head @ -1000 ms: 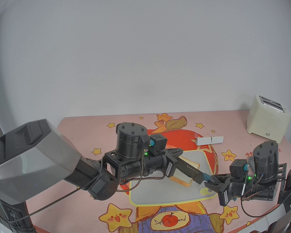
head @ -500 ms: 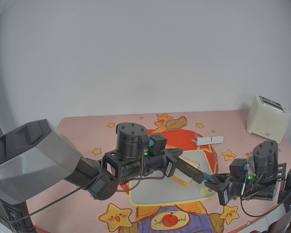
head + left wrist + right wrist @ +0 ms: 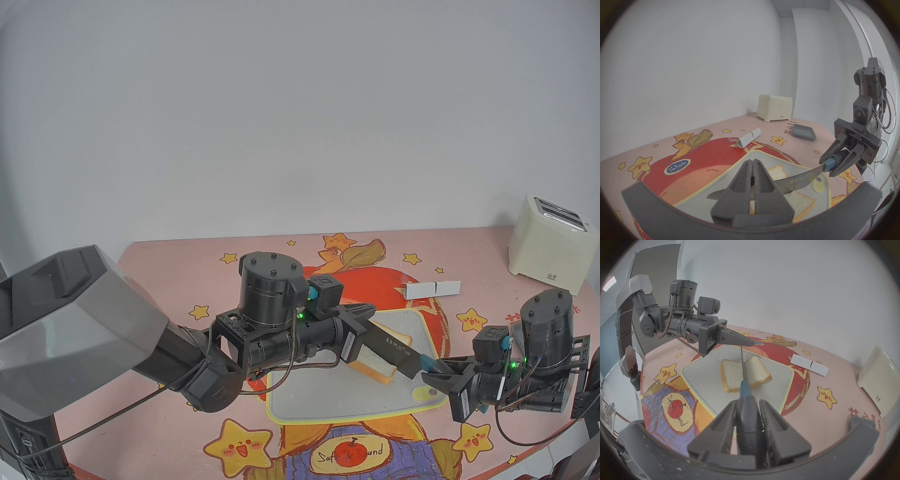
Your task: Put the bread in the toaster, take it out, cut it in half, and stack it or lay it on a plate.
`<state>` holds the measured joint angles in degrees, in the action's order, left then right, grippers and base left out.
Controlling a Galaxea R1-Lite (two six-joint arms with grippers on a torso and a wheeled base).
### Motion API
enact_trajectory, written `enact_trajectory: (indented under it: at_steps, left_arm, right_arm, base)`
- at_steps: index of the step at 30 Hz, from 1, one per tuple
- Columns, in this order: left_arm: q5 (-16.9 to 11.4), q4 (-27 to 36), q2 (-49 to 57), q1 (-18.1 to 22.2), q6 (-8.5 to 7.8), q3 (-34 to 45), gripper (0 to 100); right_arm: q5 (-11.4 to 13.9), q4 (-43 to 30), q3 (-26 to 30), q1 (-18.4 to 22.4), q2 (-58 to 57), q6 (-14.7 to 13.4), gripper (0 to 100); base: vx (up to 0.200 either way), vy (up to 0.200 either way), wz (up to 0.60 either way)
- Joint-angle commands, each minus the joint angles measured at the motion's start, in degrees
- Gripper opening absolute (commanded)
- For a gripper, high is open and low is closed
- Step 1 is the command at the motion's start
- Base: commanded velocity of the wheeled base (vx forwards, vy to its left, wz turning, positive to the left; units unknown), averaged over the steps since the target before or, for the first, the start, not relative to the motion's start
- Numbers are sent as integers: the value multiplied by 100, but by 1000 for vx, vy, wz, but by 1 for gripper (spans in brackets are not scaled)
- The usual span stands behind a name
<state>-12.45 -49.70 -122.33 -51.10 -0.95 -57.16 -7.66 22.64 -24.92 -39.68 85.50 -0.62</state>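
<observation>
The bread (image 3: 375, 367) lies on the cutting board (image 3: 319, 394) in the middle of the table (image 3: 169, 269). The right tool (image 3: 431, 374) pinches the handle of the knife (image 3: 400, 353), and its blade crosses the bread. The left tool (image 3: 370, 310), pressed together, is just over the blade's left end. The toaster (image 3: 553, 244) stands far right.

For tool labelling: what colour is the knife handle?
Blue; the knife handle shows best in the right wrist view.

wall: plain matte white wall (image 3: 300, 112), evenly lit | furniture: pink rounded-corner table (image 3: 169, 275), star-and-apple cartoon print
</observation>
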Motion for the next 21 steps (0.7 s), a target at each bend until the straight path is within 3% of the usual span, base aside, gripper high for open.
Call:
enact_trajectory:
  at_steps: [1,21]
  left_arm:
    - [14,31,-10,4,7,21,0]
    - [14,22,8,4,7,56,0]
  right_arm:
    - [10,21,-57,4,-51,-8,0]
    - [27,-75,-48,101,10,-8,0]
  base:
    - [0,0,0]
    - [0,0,0]
